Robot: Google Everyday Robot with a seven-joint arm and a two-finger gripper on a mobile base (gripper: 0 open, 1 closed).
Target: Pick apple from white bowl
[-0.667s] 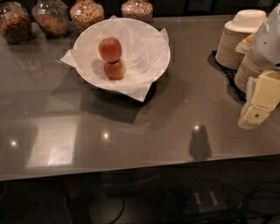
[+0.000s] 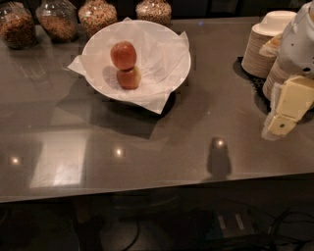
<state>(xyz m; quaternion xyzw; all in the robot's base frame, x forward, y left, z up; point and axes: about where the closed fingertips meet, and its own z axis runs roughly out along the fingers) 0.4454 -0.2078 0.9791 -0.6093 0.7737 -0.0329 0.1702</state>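
The red glossy apple [image 2: 123, 55] lies in the white bowl [image 2: 167, 51], which is lined with crinkled white paper and stands at the back left of the grey counter. A paler orange-tan apple [image 2: 129, 78] touches it on the near side. My gripper [image 2: 280, 122] hangs at the right edge of the view, cream-coloured, pointing down over the counter, far to the right of the bowl and holding nothing visible.
Several glass jars of dry food [image 2: 97, 13] line the back edge behind the bowl. Stacks of beige paper bowls [image 2: 267, 41] on a dark mat stand at the back right, right behind my arm. The counter's front edge [image 2: 147, 196] runs across the lower view.
The view has not shifted; the gripper sits a little further left in the picture. The apples and bowl have not moved.
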